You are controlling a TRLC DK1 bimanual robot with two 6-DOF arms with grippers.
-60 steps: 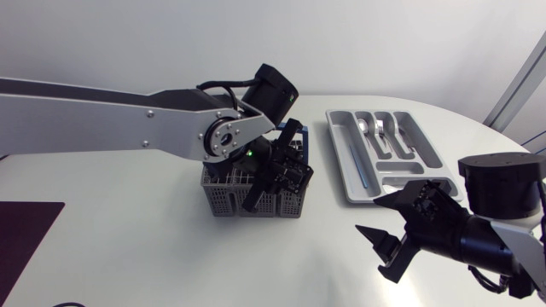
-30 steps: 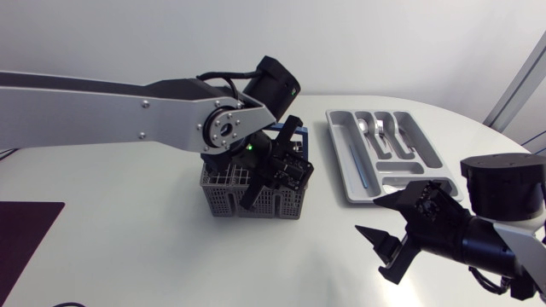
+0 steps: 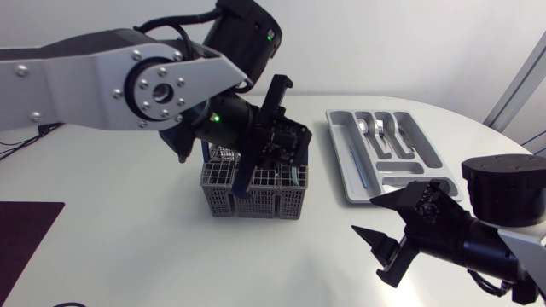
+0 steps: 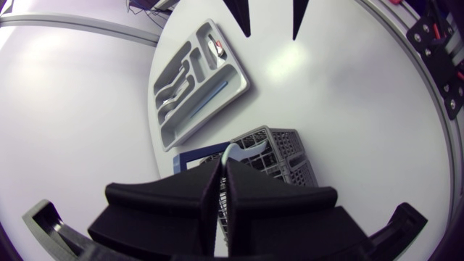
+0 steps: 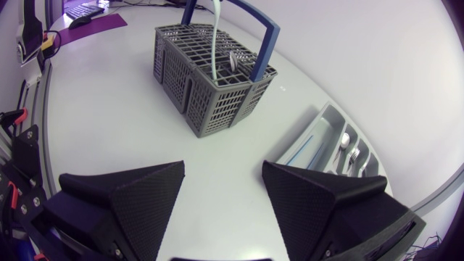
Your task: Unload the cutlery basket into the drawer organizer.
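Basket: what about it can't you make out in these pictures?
Head view: the left arm covers much of the basket.
Left wrist view: the fingers hide most of the pale utensil.
Right wrist view: the utensil's top is cut off by the edge; its type is unclear.

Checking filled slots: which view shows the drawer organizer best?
Head view: the drawer organizer shows its compartments from above. The left wrist view shows it whole but distant; the right wrist view only part, obliquely.
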